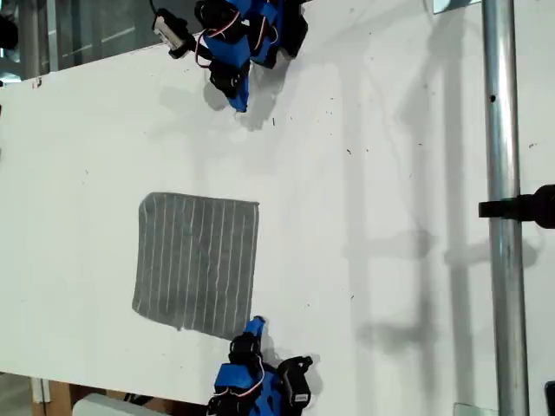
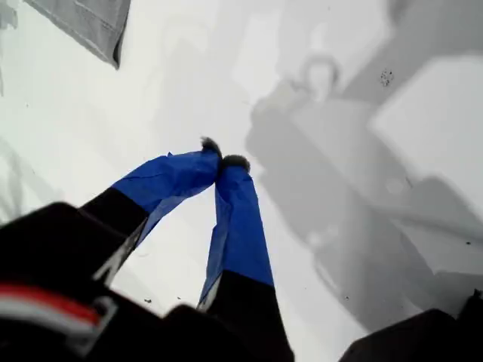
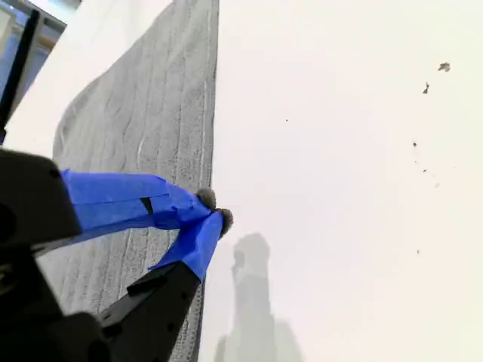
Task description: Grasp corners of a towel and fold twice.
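Grey striped towel [image 1: 198, 263] lying flat on white worktop [image 1: 390, 173]; my second tool [image 3: 214, 209] clenched empty at its edge, my first tool [image 2: 224, 157] clenched, well apart, towel mostly cut off there.

Arm bodies: blue printed shells with black servo blocks, both arms.
My first gripper [image 2: 225, 161]: two fingers wrapped in blue tape, dark rounded tips, black base with a red stripe.
My second gripper [image 3: 215, 210]: blue-taped fingers, dark tips, black mount.
Cables: red and white wires.
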Robot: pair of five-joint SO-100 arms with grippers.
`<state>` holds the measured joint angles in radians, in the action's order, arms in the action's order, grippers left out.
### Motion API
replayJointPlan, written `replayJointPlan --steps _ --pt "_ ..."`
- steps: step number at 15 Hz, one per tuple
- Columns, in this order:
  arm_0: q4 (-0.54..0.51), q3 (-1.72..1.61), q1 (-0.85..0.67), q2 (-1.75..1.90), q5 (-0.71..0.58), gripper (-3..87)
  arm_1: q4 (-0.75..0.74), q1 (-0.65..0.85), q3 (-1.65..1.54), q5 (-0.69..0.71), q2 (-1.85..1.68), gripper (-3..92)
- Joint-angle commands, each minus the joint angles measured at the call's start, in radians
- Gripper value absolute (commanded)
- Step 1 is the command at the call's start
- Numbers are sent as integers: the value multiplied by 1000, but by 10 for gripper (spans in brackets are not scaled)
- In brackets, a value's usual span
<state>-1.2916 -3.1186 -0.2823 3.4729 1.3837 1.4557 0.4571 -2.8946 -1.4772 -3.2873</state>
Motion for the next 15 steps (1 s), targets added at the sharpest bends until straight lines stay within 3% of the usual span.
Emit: replayJointPlan --steps 1,8,15 --pt "-3 0 43 5 12 -26 9 -11 9 5 -2 -2" --pt "-2 0 244 3 54 -27 9 -8 9 6 -2 -2" --pt "-2 -2 275 3 67 -27 -63 -120 130 83 126 -3"
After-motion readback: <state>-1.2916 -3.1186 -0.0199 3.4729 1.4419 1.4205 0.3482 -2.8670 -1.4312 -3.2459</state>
